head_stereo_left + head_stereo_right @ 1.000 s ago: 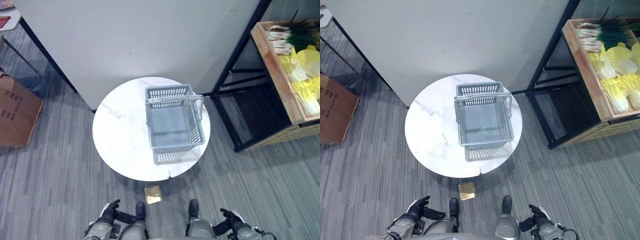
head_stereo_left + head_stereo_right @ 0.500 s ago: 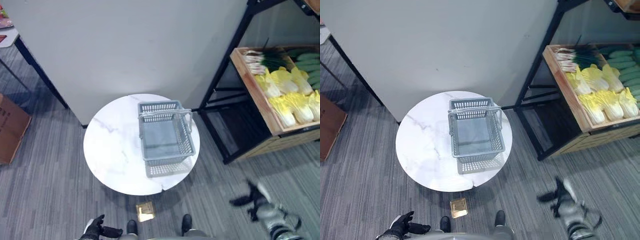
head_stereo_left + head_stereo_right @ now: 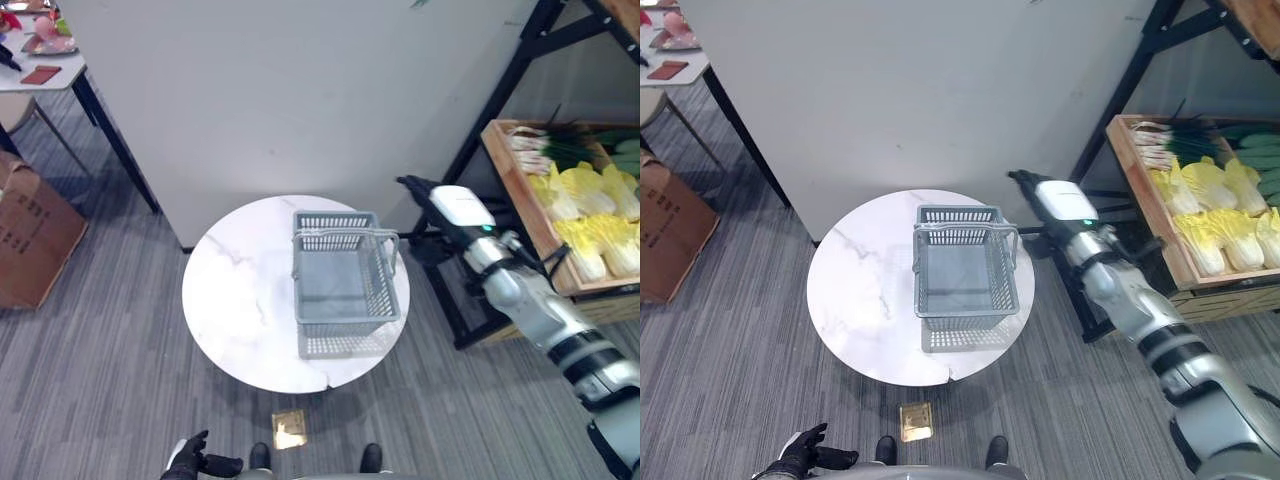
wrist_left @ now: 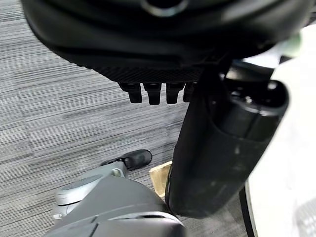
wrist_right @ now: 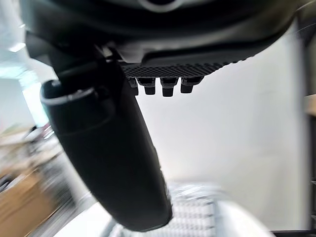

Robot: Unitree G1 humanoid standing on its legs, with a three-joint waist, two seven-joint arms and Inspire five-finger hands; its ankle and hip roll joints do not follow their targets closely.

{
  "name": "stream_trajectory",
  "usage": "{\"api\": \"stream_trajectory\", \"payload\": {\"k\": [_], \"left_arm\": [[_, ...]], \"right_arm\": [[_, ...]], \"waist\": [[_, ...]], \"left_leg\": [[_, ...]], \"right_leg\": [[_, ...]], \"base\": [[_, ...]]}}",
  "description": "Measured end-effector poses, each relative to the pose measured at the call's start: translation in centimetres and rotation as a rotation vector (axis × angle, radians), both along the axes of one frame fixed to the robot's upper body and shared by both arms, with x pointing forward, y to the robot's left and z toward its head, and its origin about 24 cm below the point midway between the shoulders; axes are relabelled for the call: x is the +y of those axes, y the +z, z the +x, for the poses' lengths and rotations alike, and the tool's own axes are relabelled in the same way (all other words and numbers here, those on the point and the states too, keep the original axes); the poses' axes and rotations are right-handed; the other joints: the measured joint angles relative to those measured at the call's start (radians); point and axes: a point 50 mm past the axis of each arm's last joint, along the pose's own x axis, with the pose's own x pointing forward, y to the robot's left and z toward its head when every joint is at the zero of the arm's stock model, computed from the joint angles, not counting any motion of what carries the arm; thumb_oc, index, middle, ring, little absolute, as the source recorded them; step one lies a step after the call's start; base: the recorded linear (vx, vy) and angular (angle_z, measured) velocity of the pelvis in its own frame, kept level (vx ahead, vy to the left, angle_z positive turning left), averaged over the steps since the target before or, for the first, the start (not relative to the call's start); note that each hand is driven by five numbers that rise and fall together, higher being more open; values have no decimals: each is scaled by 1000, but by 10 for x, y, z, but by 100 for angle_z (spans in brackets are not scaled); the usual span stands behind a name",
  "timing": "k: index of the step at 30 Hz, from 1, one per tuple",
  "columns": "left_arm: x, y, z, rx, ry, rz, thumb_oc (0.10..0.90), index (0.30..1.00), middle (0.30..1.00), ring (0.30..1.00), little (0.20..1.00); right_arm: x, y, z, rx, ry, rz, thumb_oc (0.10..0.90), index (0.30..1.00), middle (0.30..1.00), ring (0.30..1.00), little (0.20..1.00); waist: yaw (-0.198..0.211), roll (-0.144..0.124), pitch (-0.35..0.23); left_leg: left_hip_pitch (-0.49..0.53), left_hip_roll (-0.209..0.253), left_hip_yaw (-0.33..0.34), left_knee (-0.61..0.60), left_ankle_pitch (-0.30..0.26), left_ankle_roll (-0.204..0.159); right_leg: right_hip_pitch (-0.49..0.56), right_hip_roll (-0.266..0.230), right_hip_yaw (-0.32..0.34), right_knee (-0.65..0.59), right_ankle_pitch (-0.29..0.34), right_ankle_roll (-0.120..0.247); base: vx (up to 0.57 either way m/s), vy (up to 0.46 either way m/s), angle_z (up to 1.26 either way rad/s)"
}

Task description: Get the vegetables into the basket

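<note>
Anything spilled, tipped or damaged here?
Nothing stands out. The grey basket sits upright and empty on the round white table; the vegetables lie in their wooden crate on the shelf.

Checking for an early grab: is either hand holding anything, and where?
Nothing. The right hand is raised beside the basket; the left hand hangs low, both open.

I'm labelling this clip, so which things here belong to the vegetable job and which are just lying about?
Job:
basket, empty, on the round table
cabbages, spring onions and cucumbers in the wooden crate
right hand, raised beside the basket

Lying about:
cardboard box
brass floor plate
left hand, idle
</note>
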Motion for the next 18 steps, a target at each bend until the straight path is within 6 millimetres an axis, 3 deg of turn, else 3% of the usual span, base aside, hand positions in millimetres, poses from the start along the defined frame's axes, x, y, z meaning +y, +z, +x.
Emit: {"api": "stream_trajectory", "payload": {"k": [2,3,4,8,12,18], "left_arm": [[-1,0,4,-10,-1,-1,900,1000,1000,1000,1000],[-2,2,10,-25,-14,-1,900,1000,1000,1000,1000],[-2,3,16,-42,-39,14,900,1000,1000,1000,1000],[-4,8,34,-96,-61,26,900,1000,1000,1000,1000],[-2,12,44,-125,-74,47,900,1000,1000,1000,1000],[-1,13,46,-130,-72,68,900,1000,1000,1000,1000]], "right_arm": [[24,-1,11,23,59,-39,900,1000,1000,1000,1000],[26,0,12,29,72,-57,900,1000,1000,1000,1000],[37,6,26,29,87,-123,900,1000,1000,1000,1000],[32,26,45,3,16,-171,900,1000,1000,1000,1000],[26,32,58,10,-68,-191,900,1000,1000,1000,1000],[17,21,62,38,-149,-187,900,1000,1000,1000,1000]], "waist": [[7,3,11],[24,4,18],[36,3,42],[74,-2,87],[79,-4,135],[86,-5,151]], "left_leg": [[-5,1,-4,1,1,-1],[-13,2,-13,1,3,-4],[-27,4,-24,9,4,-6],[-73,12,-37,14,15,-12],[-100,19,-52,22,17,-13],[-122,28,-53,22,18,-15]], "right_leg": [[-2,1,-2,0,-1,-1],[-4,1,-8,0,-1,-2],[-10,6,-16,0,-1,-2],[-44,12,-28,0,1,-5],[-57,20,-38,0,-2,-9],[-81,29,-37,0,-3,-12]], "base": [[-24,-44,12],[-43,-49,19],[-37,-35,23],[-28,-31,13],[-7,-37,7],[0,-3,1]]}}
